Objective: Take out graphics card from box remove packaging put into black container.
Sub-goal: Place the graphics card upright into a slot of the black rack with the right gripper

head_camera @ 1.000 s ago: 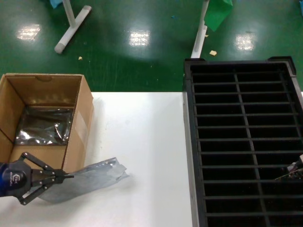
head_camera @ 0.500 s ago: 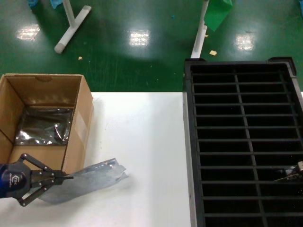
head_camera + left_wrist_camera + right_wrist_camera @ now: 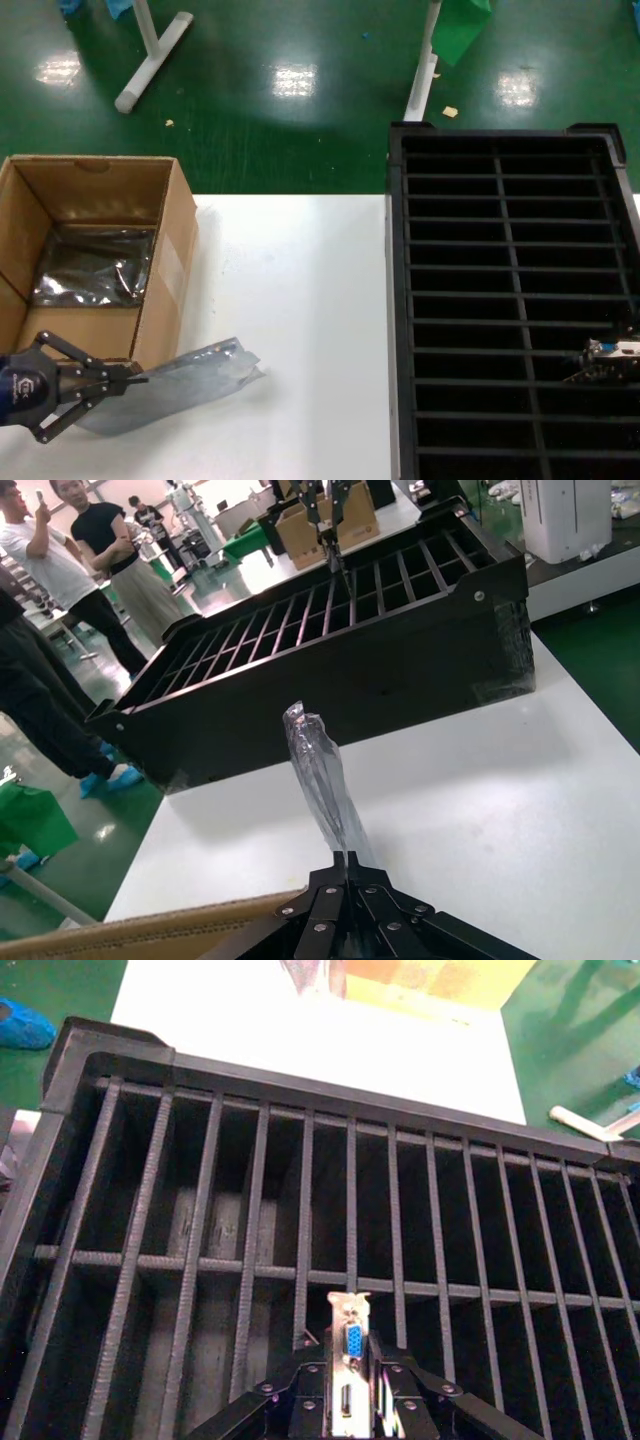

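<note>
Fingers [image 3: 395,1385] pinch graphics card [image 3: 352,1345], bracket facing up.

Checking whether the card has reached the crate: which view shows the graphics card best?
The right wrist view: the graphics card, its bracket and blue port facing the camera, sits in the right gripper over the black crate. The head view shows only a sliver of it; the left wrist view, just the gripper far off.
</note>
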